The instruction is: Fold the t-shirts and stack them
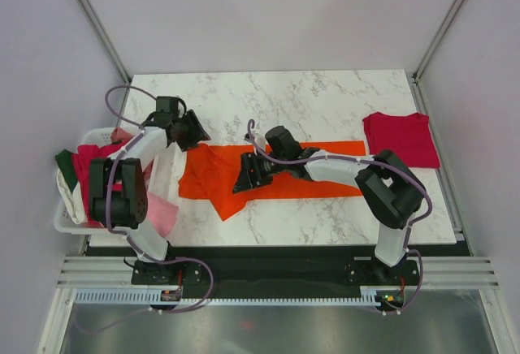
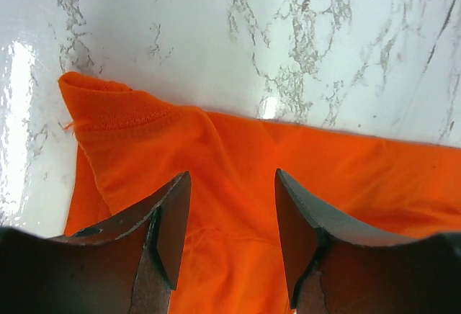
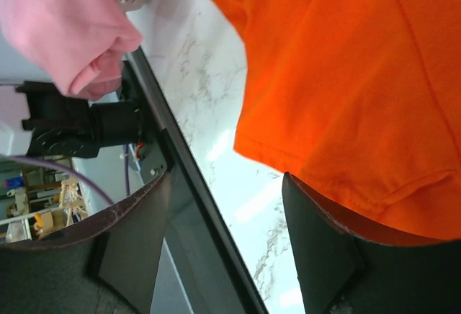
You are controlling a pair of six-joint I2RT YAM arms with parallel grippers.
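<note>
The bright orange t-shirt (image 1: 211, 177) lies spread in a long strip across the middle of the table. My left gripper (image 1: 195, 133) is open, low over its far left end; in the left wrist view (image 2: 233, 184) the orange cloth (image 2: 238, 148) fills the gap between the fingers, with a ribbed hem (image 2: 108, 109) beyond. My right gripper (image 1: 246, 177) is open over the shirt's near part; in the right wrist view (image 3: 227, 199) the shirt's hem (image 3: 346, 112) runs beside the right finger (image 3: 317, 249). A crimson t-shirt (image 1: 400, 137) lies folded at the back right.
A white basket (image 1: 93, 136) at the left table edge holds magenta (image 1: 85, 163), dark green (image 1: 65, 163) and white (image 1: 166, 171) shirts. A light pink shirt (image 1: 162, 212) hangs over its near side and shows in the right wrist view (image 3: 65, 26). The table's front edge (image 3: 180, 184) lies on the near side of my right gripper.
</note>
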